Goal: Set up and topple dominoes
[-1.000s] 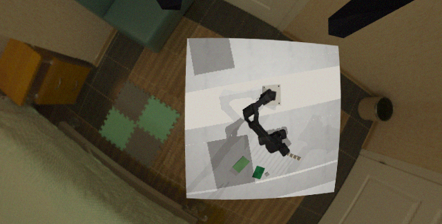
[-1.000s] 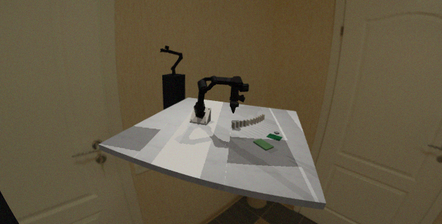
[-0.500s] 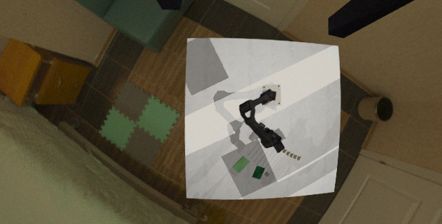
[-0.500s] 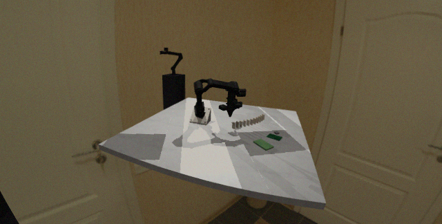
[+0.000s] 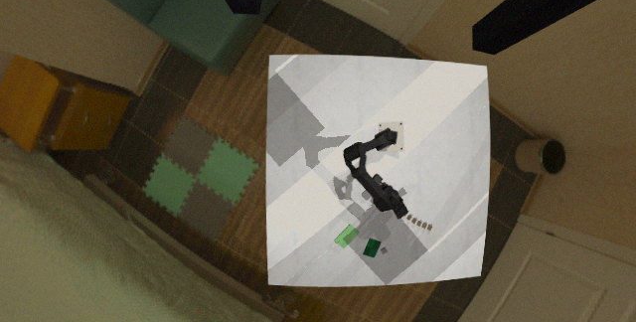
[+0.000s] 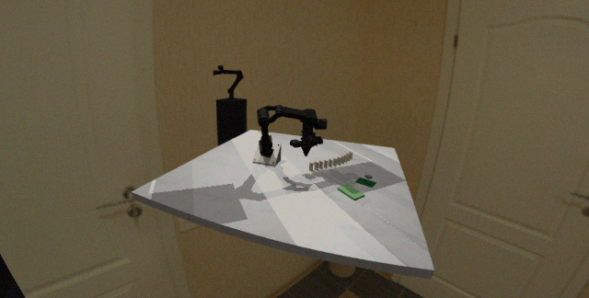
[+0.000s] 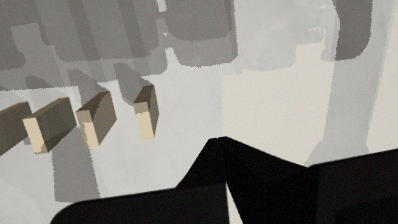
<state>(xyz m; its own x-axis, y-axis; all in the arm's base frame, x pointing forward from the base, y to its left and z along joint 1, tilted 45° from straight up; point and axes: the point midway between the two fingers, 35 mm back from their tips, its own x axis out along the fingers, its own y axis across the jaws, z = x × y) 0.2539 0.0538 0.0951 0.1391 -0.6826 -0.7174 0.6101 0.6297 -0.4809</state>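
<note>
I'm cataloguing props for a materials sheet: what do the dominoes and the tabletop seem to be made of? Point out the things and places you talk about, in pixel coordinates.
Dominoes (image 6: 330, 164) (image 7: 146, 120): probably matte wood, given their tan, shineless faces.
Tabletop (image 5: 308, 223) (image 6: 207, 169): perhaps stone or laminate, pale with faint grey mottling; finish unclear.

Top view: arm (image 5: 370, 180) (image 6: 294, 113) covers part of domino row (image 5: 419, 223) (image 6: 330, 162) (image 7: 97, 120). Wrist view: row cut off at left edge; gripper (image 5: 403, 214) (image 6: 306, 154) (image 7: 218, 146) bodies cropped below. Small grey object (image 5: 384, 250) (image 6: 368, 177) (beside dark green piece (image 5: 372, 247) (image 6: 365, 182)) too small to identify.

Dominoes (image 5: 419, 223) (image 6: 330, 164) (image 7: 145, 120): thin tan blocks, upright, evenly spaced, apart; one slightly curved row on tabletop (image 5: 318, 223) (image 6: 294, 224), right side in exterior view.
</note>
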